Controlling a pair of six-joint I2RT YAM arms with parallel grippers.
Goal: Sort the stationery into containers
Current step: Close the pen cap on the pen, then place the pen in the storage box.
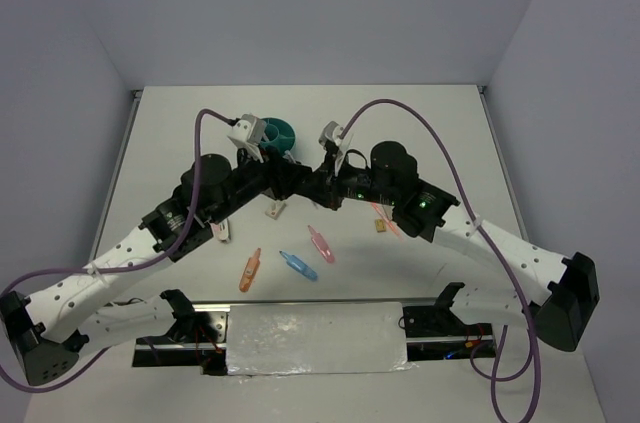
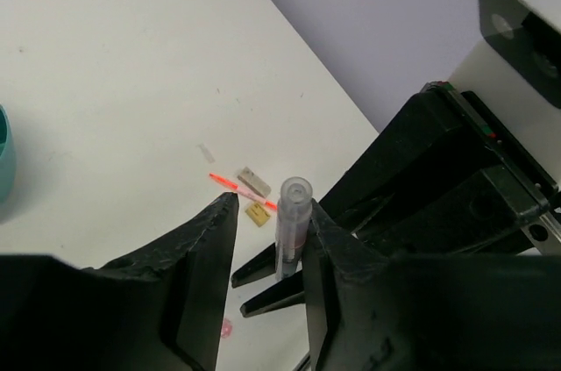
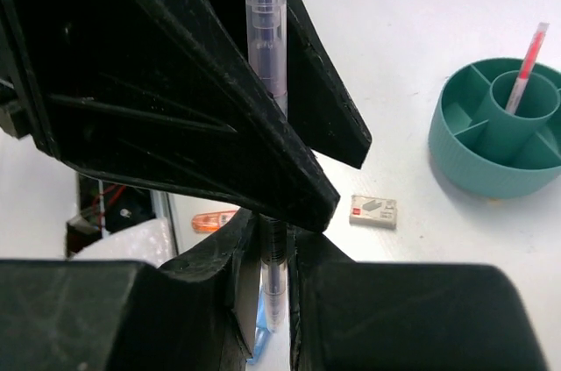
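1. Left gripper (image 2: 273,204) is hovering on the near side of the teal cup (image 1: 281,133), jaws spread. Its fingers (image 2: 210,257) are flanking the grey pen (image 2: 294,217), with a gap showing on one side.
2. Meeting it from the right, the right gripper (image 3: 273,239) is pinching that same grey pen low on its barrel.
3. The right wrist view is looking into the teal cup. It is showing divided compartments and one pink pen (image 3: 527,64) leaning in the central tube. In the top view the left wrist is covering part of the cup.
4. Only the left wrist view is separating two eraser blocks (image 2: 254,182) lying beside the salmon pen (image 2: 230,183), well to the right of the teal cup. The right wrist view is adding a third eraser (image 3: 372,210) just on the cup's near side.
5. Counting across the views, one teal cup, three pens (grey, pink and salmon) and three erasers are showing. Three markers are lying further out on the cup's near side: the orange marker (image 1: 250,269), the blue marker (image 1: 298,265) and the pink marker (image 1: 320,243).
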